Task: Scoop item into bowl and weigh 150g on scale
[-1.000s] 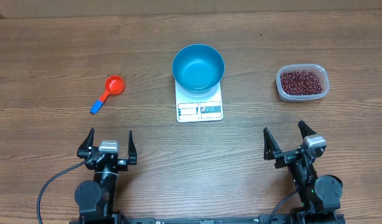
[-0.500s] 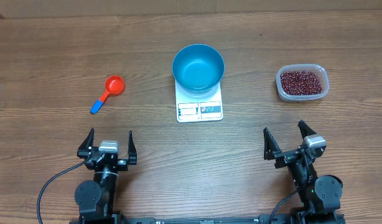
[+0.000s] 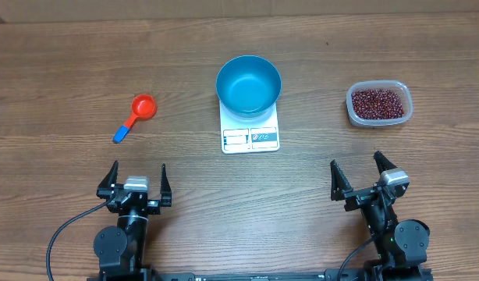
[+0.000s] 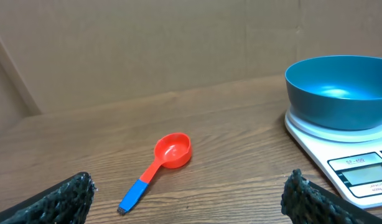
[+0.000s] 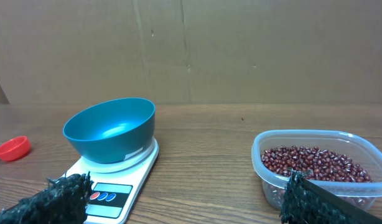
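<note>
The bowl sits on the scale, beans to its right — left gripper and right gripper wide open, both empty.

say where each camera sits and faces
overhead: above wooden table, looking down; left gripper, right gripper open at bottom
left wrist: low, faces blue-handled red-orange scoop; own fingertips at corners
right wrist: low, faces clear plastic tub of red-brown beans; own fingertips
all share round blue bowl on flat white scale
</note>
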`<state>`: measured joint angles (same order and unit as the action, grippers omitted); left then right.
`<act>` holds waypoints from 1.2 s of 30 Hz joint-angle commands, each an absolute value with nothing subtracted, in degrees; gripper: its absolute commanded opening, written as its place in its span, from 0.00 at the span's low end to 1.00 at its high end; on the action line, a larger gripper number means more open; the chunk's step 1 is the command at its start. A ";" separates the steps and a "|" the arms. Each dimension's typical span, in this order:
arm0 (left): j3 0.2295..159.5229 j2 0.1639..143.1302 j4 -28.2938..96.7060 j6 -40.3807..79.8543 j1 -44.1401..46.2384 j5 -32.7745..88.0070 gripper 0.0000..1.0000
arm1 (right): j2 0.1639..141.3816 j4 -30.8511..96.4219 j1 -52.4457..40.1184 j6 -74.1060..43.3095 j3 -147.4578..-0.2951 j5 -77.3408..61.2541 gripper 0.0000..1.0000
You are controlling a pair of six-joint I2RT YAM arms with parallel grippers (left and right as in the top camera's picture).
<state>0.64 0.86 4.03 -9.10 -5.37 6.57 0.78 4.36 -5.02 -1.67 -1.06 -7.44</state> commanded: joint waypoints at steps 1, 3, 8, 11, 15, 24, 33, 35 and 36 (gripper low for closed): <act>0.27 0.32 3.99 -8.58 -5.89 5.80 1.00 | 0.16 4.16 -5.45 -1.65 -0.45 -7.09 1.00; 0.27 0.32 3.99 -8.62 -5.89 5.72 0.99 | 0.16 4.16 -5.45 -1.65 -0.45 -7.09 1.00; 0.27 0.32 3.84 -8.78 -5.89 5.34 1.00 | 0.16 4.16 -5.45 -1.65 -0.45 -7.09 1.00; 0.27 0.32 3.68 -8.78 -5.89 5.32 0.99 | 0.16 4.16 -5.45 -1.65 -0.45 -7.09 1.00; 0.27 0.32 3.68 -8.64 -5.89 5.34 1.00 | 0.16 4.16 -5.45 -1.65 -0.45 -7.09 1.00; 0.82 0.32 3.05 -4.21 -5.89 6.26 1.00 | 0.16 4.16 -5.45 -1.65 -0.45 -7.09 1.00; 5.78 3.40 4.71 -4.23 -5.89 6.26 1.00 | 0.16 4.16 -5.45 -1.65 -0.45 -7.09 1.00; 7.51 5.63 4.97 -4.23 -5.89 6.26 1.00 | 0.16 4.16 -5.45 -1.65 -0.45 -7.09 1.00; 8.40 6.81 4.95 -4.23 -5.89 6.26 1.00 | 0.16 4.16 -5.45 -1.65 -0.45 -7.09 1.00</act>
